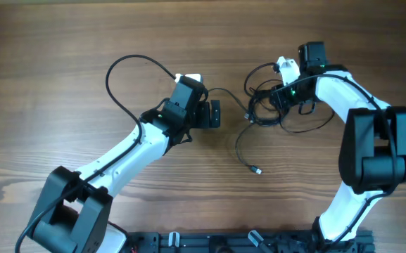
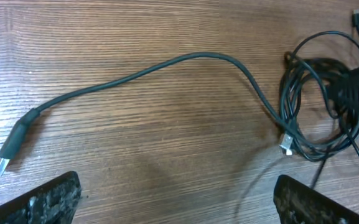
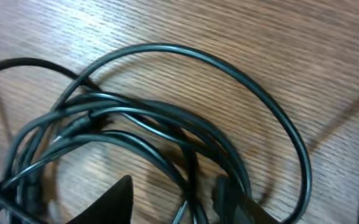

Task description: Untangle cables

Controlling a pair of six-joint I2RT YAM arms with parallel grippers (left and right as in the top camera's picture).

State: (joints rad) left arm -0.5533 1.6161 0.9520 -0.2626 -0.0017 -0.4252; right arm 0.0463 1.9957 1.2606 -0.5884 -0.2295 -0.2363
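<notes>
Cables (image 3: pixel 160 115) lie knotted under right hand (image 3: pixel 173 198); left hand (image 1: pixel 215 114) spread wide.

Two arms (image 1: pixel 129 151), perhaps three cables (image 2: pixel 198 56)

Tangled cables (image 3: pixel 147 112) lie looped on wooden table (image 3: pixel 291 37).

A wooden surface (image 1: pixel 48 42) fills every view, warm mid-brown with darker streaks, its grain running left to right in the overhead picture, with broad, wavy figure towards the lower left. Seen close from the left wrist, the grain shows as fine, nearly parallel horizontal lines, and a soft shadow lies across the wood near the bottom middle. From the right wrist the grain runs on a slant, and a pale sheen of reflected light sits on the wood at the left.
</notes>
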